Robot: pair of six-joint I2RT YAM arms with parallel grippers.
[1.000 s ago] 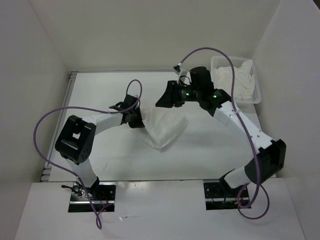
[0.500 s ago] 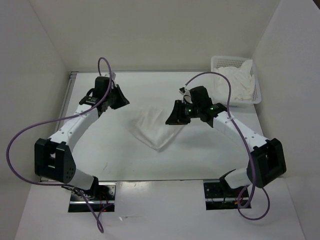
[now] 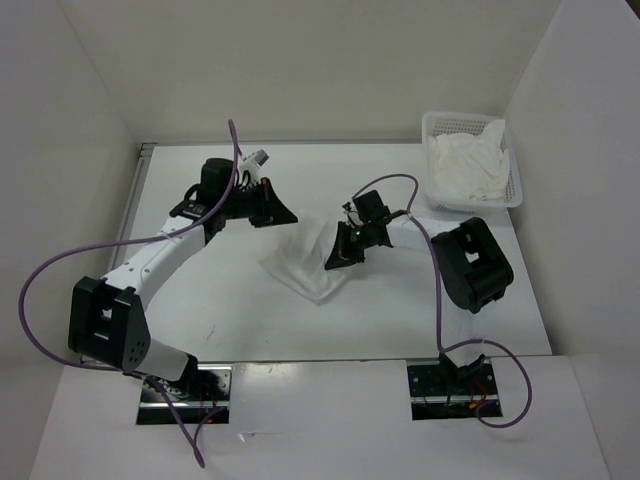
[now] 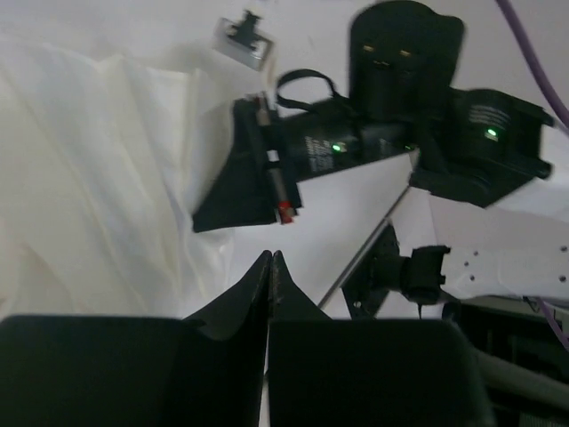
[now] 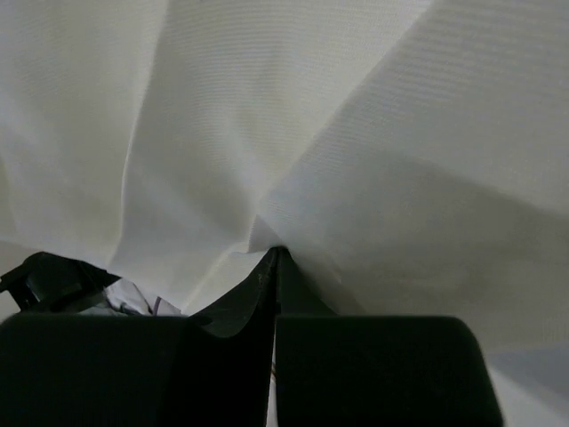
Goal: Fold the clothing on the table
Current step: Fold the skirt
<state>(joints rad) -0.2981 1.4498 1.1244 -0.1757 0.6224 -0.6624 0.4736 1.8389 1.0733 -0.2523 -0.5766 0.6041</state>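
Clothing point(image 3: 308, 268) crumpled near centre of tabletop point(image 3: 220, 305), well apart from all four edges. White, thin, finely creased; rough diamond outline seen from top, one point toward near edge.

Right end effector point(image 3: 336, 262) down on right part of clothing, clenched on a pinch of fabric. In right wrist view, tips point(image 5: 276, 255) pressed together and creases of clothing point(image 5: 373, 124) fanning out from them.

Left end effector point(image 3: 287, 216) clenched, nothing between the fingers. Just beside far-left edge of clothing, toward far edge of tabletop; raised well clear of fabric. In left wrist view, closed tips point(image 4: 269, 263) pointing at right end effector point(image 4: 242, 182), clothing point(image 4: 98, 187) spread to the left.

Mesh basket point(image 3: 512, 192) in far right corner of tabletop, white cloth bundle point(image 3: 468, 165) heaped inside. Well apart from clothing and both end effectors.
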